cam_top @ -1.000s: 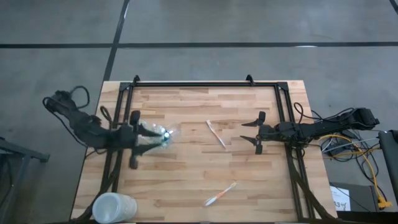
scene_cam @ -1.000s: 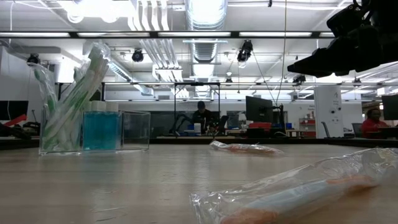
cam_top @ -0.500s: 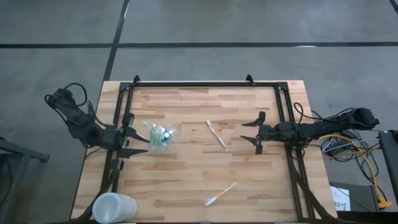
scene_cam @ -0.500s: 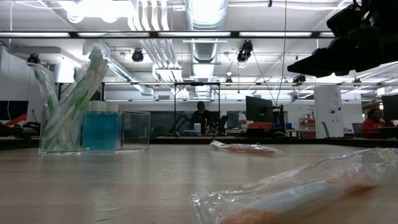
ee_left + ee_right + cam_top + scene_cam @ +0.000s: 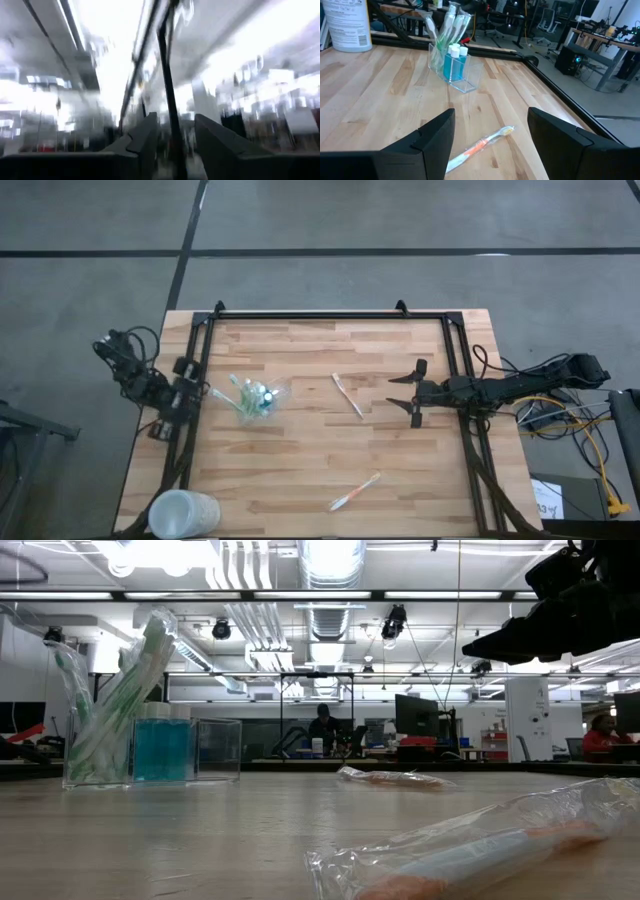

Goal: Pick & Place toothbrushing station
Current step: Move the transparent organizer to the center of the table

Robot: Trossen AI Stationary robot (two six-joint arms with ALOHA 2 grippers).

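Already the left gripper (image 5: 196,392) sits at the table's left edge, fingers apart and empty. Just beside it the toothbrush holder (image 5: 255,398) stands upright with green brushes and blue tubes inside — apparently placed. Two wrapped toothbrushes (image 5: 348,396) (image 5: 354,492) lie loose mid-table — likely still to go. The right gripper (image 5: 416,406) waits near the right edge, fingers apart.
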